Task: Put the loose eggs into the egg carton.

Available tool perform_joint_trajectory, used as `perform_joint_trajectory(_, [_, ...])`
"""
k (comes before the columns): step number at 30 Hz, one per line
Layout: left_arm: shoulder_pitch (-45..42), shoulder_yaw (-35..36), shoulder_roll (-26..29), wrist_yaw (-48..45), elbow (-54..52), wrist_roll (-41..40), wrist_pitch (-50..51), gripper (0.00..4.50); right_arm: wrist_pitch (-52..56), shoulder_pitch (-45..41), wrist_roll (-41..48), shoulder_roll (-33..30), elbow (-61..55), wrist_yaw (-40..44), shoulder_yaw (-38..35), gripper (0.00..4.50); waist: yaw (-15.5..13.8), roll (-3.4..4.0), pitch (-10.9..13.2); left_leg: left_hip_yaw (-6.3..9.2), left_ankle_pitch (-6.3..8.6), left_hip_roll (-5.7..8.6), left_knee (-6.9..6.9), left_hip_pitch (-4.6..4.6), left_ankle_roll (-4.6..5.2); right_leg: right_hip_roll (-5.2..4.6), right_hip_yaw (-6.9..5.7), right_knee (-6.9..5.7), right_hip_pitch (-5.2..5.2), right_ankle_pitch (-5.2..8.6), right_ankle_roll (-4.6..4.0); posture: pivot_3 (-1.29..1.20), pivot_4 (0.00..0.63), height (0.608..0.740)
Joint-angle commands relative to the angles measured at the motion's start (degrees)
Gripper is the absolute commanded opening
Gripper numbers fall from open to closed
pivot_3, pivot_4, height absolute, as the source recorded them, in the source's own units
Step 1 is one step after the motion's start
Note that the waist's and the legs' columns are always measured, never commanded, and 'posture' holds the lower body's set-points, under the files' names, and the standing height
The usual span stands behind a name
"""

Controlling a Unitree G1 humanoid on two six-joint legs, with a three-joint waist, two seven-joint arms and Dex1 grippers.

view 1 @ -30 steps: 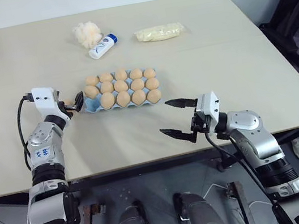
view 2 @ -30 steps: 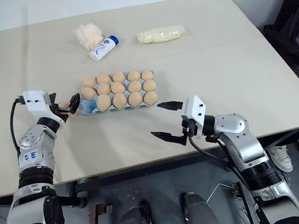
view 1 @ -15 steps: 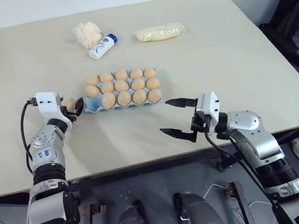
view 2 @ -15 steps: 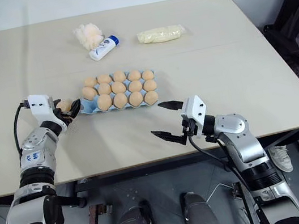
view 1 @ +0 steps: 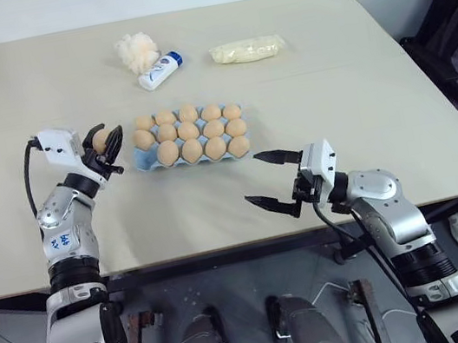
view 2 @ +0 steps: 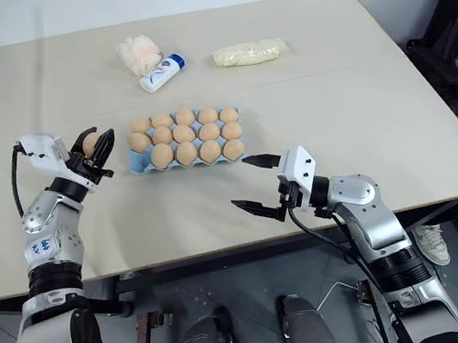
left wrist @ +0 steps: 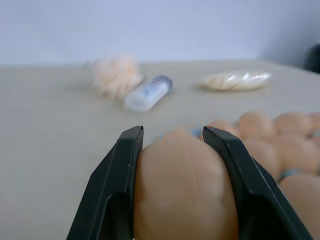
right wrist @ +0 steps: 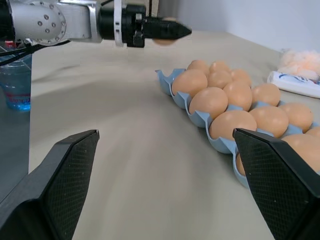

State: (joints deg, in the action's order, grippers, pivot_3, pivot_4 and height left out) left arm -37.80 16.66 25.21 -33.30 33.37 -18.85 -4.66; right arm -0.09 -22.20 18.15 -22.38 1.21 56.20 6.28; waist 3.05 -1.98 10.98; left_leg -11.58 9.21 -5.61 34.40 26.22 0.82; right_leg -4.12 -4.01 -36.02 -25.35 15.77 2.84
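Left eye view: the left gripper [view 1: 104,142] pinches 1 smooth tan oval egg [view 1: 100,141] above the table, just beside the light blue moulded egg carton [view 1: 138,158], whose only free cup looks to be the near-left corner. The right gripper [view 1: 270,182] hangs spread and empty, apart from the carton.

Left wrist view: both black fingers [left wrist: 120,176] press the egg's sides; a narrow hold, so it could slip and crack.

Right wrist view: neighbouring eggs crowd the cup; lowering off-centre could knock them.

held egg [left wrist: 182,190] cut off below, egg carton [left wrist: 295,172] blurred
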Motion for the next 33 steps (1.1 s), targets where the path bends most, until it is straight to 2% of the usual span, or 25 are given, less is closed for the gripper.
perform_joint_trajectory(1, [1.03, -2.50, -1.76, -1.93, -4.63, -0.58, 1.92, 1.63, -1.36, -0.67, 0.27, 0.26, -0.85, -0.40, -0.78, 4.50, -0.02, 0.00, 0.00, 0.00, 0.00, 0.00, 0.04, 0.01, 0.00, 0.00, 0.00, -0.02, 0.00, 0.00, 0.01, 0.00, 0.150, 0.740])
perform_joint_trajectory(6, [-0.56, -4.14, -1.97, -0.84, 0.05, 2.01, 2.32, 1.63, -1.39, -0.50, 0.14, 0.52, -1.07, -0.56, -0.66, 4.50, 0.22, 0.00, 0.00, 0.04, 0.01, -0.02, 0.25, 0.02, 0.02, 0.01, 0.00, -0.12, 0.01, -0.02, 0.03, 0.00, 0.150, 0.740])
perform_joint_trajectory(14, [-1.06, -3.04, -1.09, 0.20, 0.78, 2.10, 2.15, 4.09, -1.69, 0.83, 0.16, 0.32, -2.12, -1.24, -0.98, 4.50, 0.10, 0.00, 0.00, 0.06, 0.01, -0.07, 0.30, 0.02, 0.02, 0.02, 0.01, -0.20, 0.00, -0.01, -0.01, 0.00, 0.150, 0.740])
perform_joint_trajectory(19, [3.87, -1.12, 3.85, -4.45, -5.90, -0.22, 3.22, 4.09, -1.46, 1.59, 0.37, -0.10, -2.96, -1.71, -1.30, 4.50, 0.48, 0.00, 0.00, 0.05, 0.01, -0.10, 0.27, 0.01, 0.02, 0.04, 0.02, -0.20, -0.01, -0.01, -0.02, 0.00, 0.150, 0.740])
perform_joint_trajectory(26, [20.28, -0.36, 17.30, -21.44, -19.46, -4.73, 10.21, 4.09, -0.99, 1.84, 1.16, -2.56, -2.28, -0.54, -2.64, 4.50, 0.46, 0.01, 0.00, -0.02, -0.01, -0.11, -0.06, -0.04, -0.05, 0.06, 0.10, -0.14, -0.14, 0.08, -0.17, 0.00, 0.150, 0.740])
perform_joint_trajectory(28, [25.10, 0.61, 20.80, -23.86, -19.51, -2.92, 7.06, 4.09, -1.19, 1.30, 1.12, -3.09, -1.28, -0.04, -2.93, 4.50, 0.50, 0.01, 0.00, -0.02, -0.01, -0.10, -0.17, -0.05, -0.06, 0.02, 0.12, -0.03, -0.15, 0.17, -0.32, 0.00, 0.150, 0.740])
perform_joint_trajectory(33, [27.60, 1.04, 20.34, -22.20, -20.89, -3.08, 5.77, 4.09, -1.26, 0.04, 0.82, -3.26, 0.52, 0.22, -3.28, 4.50, 0.28, 0.02, 0.00, -0.03, 0.02, -0.08, -0.52, 0.01, -0.10, -0.24, 0.33, 0.54, -0.34, 0.42, -1.05, 0.00, 0.150, 0.740])
